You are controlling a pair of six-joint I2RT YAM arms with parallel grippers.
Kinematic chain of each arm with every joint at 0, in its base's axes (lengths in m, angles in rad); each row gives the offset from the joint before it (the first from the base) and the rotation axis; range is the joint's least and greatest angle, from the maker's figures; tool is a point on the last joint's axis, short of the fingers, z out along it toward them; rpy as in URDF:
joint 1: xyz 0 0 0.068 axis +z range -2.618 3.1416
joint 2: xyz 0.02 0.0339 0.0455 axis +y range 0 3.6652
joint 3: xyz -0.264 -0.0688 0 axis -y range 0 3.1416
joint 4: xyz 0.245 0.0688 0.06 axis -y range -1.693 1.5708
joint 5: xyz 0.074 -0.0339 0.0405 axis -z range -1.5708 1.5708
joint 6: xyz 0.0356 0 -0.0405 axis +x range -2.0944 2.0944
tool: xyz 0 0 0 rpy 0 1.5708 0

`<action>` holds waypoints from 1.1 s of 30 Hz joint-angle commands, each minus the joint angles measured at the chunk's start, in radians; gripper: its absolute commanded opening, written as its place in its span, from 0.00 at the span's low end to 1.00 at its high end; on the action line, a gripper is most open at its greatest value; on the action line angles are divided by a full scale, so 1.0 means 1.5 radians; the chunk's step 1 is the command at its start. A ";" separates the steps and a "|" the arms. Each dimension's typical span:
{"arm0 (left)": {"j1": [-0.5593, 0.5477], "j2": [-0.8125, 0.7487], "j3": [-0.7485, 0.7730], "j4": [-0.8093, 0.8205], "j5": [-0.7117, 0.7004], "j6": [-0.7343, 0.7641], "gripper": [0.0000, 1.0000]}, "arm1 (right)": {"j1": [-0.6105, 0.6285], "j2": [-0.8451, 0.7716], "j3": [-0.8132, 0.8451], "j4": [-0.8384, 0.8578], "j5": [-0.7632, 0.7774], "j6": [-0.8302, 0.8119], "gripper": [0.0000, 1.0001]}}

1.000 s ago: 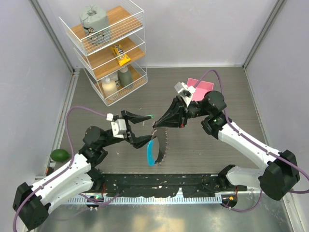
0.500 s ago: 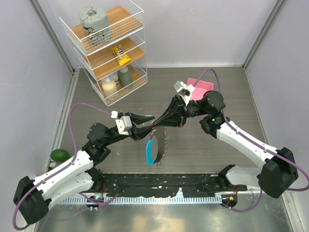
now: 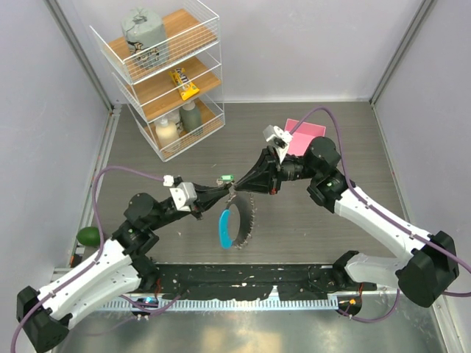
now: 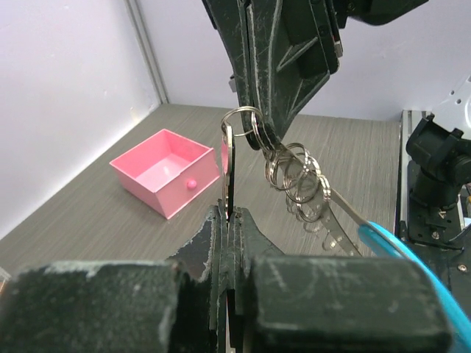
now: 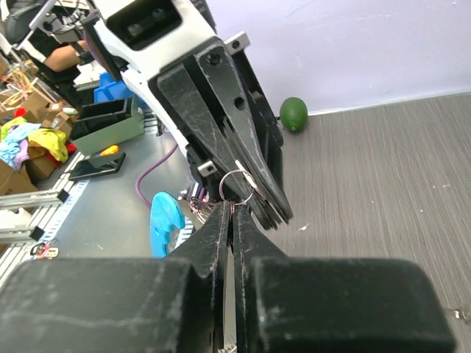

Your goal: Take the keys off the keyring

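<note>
Hanging above the table (image 3: 316,220), keyring (image 3: 225,229) sits pinched in right tool (image 5: 229,209), key (image 4: 229,176) in left tool (image 4: 229,219).

Two robot arms, the left arm (image 3: 103,268) and the right arm (image 3: 375,220), are built of white shells with black joints. A purple cable (image 3: 118,170) trails along each. The left tool (image 3: 227,187) and right tool (image 3: 238,189) have scuffed, tapered black fingers (image 4: 221,243), with a white camera block (image 3: 180,194) at each wrist.
</note>
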 commanded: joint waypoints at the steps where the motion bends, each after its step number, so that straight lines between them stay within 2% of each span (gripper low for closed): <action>1: 0.000 -0.058 0.021 -0.024 -0.048 0.018 0.00 | 0.000 -0.026 0.027 -0.108 0.043 -0.068 0.05; 6: 0.000 -0.088 0.022 -0.074 -0.071 0.002 0.00 | 0.000 -0.034 0.033 -0.179 0.072 -0.101 0.05; 13: 0.001 -0.108 0.023 -0.116 -0.086 -0.014 0.00 | 0.000 -0.047 0.027 -0.194 0.081 -0.101 0.05; 20: 0.000 -0.060 -0.003 -0.034 -0.065 -0.039 0.00 | 0.002 -0.044 0.037 -0.175 0.062 -0.065 0.05; 26: 0.001 0.011 -0.025 0.077 -0.053 -0.047 0.00 | 0.007 -0.042 0.058 -0.211 0.066 -0.067 0.05; 29: 0.000 0.041 -0.027 0.121 -0.051 -0.046 0.08 | 0.009 -0.050 0.069 -0.249 0.082 -0.079 0.05; 30: 0.000 0.049 -0.027 0.129 -0.051 -0.047 0.19 | 0.009 -0.052 0.072 -0.260 0.089 -0.082 0.05; 31: 0.000 0.061 -0.028 0.143 -0.045 -0.048 0.25 | 0.009 -0.054 0.079 -0.281 0.094 -0.091 0.05; 33: 0.001 0.077 -0.030 0.166 -0.035 -0.052 0.32 | 0.009 -0.052 0.087 -0.300 0.095 -0.096 0.05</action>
